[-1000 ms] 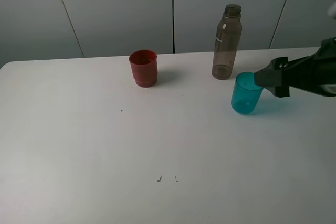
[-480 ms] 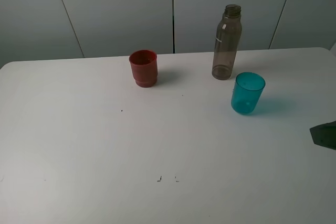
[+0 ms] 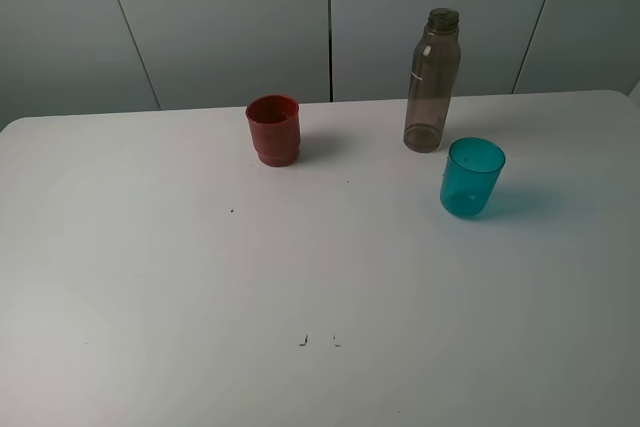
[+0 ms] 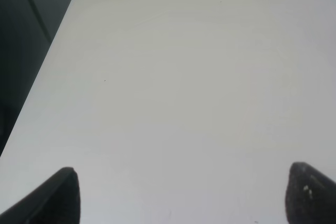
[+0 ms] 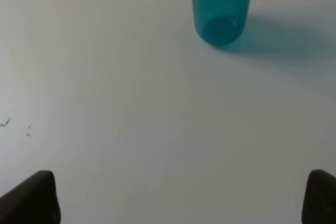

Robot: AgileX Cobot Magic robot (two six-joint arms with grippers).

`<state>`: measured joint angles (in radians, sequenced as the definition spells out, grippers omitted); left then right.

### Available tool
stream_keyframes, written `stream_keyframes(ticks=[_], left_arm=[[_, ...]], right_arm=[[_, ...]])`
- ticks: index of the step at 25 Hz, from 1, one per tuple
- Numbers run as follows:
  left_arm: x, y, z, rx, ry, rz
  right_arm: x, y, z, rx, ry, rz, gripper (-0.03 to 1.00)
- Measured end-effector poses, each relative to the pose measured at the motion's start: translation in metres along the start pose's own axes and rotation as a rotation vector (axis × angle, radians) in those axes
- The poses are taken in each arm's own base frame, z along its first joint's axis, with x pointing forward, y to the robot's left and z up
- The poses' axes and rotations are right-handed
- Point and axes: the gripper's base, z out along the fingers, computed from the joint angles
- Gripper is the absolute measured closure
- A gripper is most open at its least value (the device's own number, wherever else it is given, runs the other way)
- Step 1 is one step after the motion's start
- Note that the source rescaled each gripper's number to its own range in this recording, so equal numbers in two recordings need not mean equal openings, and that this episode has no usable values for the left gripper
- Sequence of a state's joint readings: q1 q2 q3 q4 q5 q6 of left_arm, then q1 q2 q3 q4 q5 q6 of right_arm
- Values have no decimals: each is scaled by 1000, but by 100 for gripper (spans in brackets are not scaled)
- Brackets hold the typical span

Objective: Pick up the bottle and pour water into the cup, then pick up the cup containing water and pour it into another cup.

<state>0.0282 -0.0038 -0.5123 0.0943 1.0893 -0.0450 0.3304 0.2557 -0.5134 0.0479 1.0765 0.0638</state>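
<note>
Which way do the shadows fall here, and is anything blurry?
Exterior high view: soft shadows trail right of the teal cup and red cup; everything sharp. Right wrist view: the cup's shadow is teal-tinted on the table; the near fingertips look dark and soft.

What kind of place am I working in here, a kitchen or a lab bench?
Likely a lab test bench, not a kitchen: a bare white table against plain grey wall panels, with only a bottle, a teal cup and a red cup set out.
</note>
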Motion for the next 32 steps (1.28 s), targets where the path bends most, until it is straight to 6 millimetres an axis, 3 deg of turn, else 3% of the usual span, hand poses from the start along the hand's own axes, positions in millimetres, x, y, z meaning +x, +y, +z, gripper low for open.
stream_keyframes(ticks=[10, 19, 26, 32], left_arm=[[0, 0, 0, 0, 0, 0], [0, 0, 0, 0, 0, 0], [0, 0, 0, 0, 0, 0], [0, 0, 0, 0, 0, 0]], right_arm=[[24, -7, -31, 44, -249, 25, -3], [25, -11, -32, 82, -252, 78, -3], [26, -10, -32, 242, -264, 184, -3], [26, -10, -33, 273, -267, 202, -3]])
